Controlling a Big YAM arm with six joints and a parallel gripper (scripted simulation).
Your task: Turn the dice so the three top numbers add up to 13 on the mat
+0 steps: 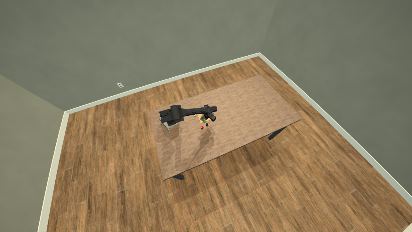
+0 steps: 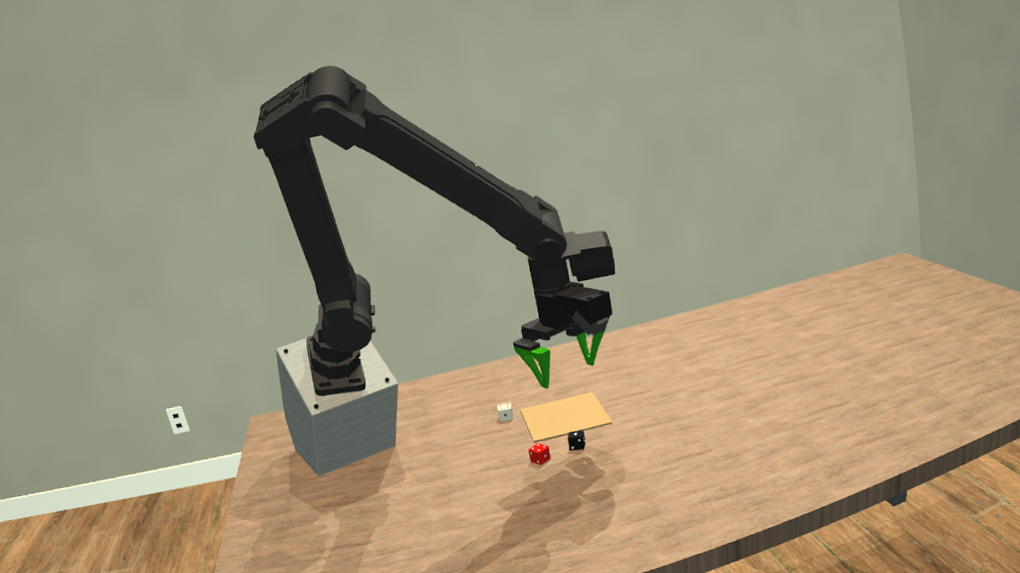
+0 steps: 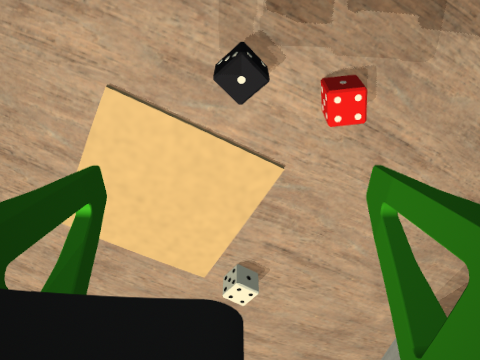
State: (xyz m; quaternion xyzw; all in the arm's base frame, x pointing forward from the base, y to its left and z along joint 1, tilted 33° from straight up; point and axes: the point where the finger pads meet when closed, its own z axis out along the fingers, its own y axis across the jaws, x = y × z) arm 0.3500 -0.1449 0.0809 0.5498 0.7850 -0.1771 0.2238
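A tan mat [image 3: 176,183] lies flat on the table with no dice on it; it also shows in the exterior view [image 2: 565,415]. A black die [image 3: 242,72] [image 2: 576,440] sits just off the mat's edge, one pip up. A red die [image 3: 343,100] [image 2: 538,453] lies on the table beside it, four pips up. A white die [image 3: 240,284] [image 2: 504,412] rests on the table just off the mat's corner nearest the arm's base, four pips up. My gripper [image 2: 564,362] with green fingers hangs open and empty well above the mat [image 3: 234,234].
The arm's grey base block [image 2: 340,409] stands at the table's back left corner. The table edge runs along the front [image 2: 715,543]. The dice and mat sit close together near the table's middle left.
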